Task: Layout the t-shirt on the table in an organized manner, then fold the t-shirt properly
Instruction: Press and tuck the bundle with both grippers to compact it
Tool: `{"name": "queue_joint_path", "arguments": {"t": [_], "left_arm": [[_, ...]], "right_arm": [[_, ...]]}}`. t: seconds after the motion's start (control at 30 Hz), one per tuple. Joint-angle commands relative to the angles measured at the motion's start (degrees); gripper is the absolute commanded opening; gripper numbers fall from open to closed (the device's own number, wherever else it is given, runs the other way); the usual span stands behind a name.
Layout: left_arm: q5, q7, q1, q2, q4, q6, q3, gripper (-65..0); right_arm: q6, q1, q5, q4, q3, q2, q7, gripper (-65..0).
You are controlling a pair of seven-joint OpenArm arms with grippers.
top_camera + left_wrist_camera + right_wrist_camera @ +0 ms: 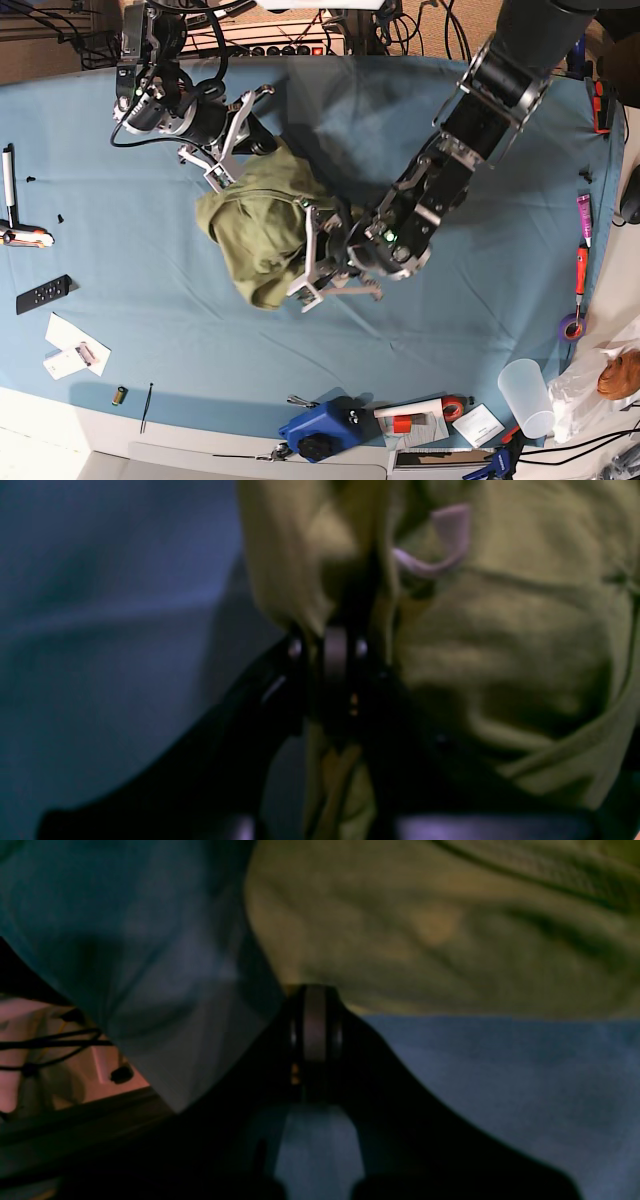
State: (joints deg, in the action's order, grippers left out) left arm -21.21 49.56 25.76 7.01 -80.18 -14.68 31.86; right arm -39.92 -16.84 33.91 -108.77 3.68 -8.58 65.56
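The olive-green t-shirt (258,225) lies bunched in a heap near the middle of the blue-covered table (120,180). My left gripper (312,250) is at the heap's right edge and shut on a fold of the shirt. In the left wrist view its fingertips (345,645) pinch the olive cloth (500,630), just below the small white tag (445,540). My right gripper (262,148) is at the heap's top corner. In the right wrist view it (315,1005) is shut at the shirt's edge (425,930), which rises toward it.
A black remote (43,293) and papers (70,350) lie at the left. A blue tool (320,432), a red tape roll (455,407) and a clear cup (525,395) sit along the front edge. Markers (583,215) and purple tape (572,327) line the right edge.
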Motion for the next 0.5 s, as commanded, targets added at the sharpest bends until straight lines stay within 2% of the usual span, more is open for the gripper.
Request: {"name": "queue_joint_path", "arguments": {"t": [0.0, 0.13, 0.27, 0.33, 0.37, 0.47], "left_arm": [[-0.2, -1.6, 2.2, -0.5, -1.0, 0.2, 0.1, -65.0], [0.3, -5.5, 3.0, -0.6, -1.0, 0.2, 1.9, -65.0], [4.6, -11.7, 3.0, -0.7, -0.3, 0.2, 4.5, -65.0], [6.3, -12.7, 3.0, -0.7, -0.3, 0.2, 5.2, -65.0], [6.3, -12.6, 3.0, -0.8, -0.3, 0.2, 5.1, -62.4], [6.5, -12.9, 3.0, -1.6, -0.3, 0.2, 5.1, -45.1]], "right_arm": [[-0.1, 0.3, 1.0, -1.0, 0.1, -0.3, -1.3, -65.0], [-0.1, 0.3, 1.0, -1.0, 0.1, -0.3, -1.3, -65.0], [-0.1, 0.3, 1.0, -1.0, 0.1, -0.3, -1.3, -65.0], [-0.1, 0.3, 1.0, -1.0, 0.1, -0.3, -1.3, -65.0], [-0.1, 0.3, 1.0, -1.0, 0.1, -0.3, -1.3, -65.0], [-0.1, 0.3, 1.0, -1.0, 0.1, -0.3, -1.6, -65.0]]}}
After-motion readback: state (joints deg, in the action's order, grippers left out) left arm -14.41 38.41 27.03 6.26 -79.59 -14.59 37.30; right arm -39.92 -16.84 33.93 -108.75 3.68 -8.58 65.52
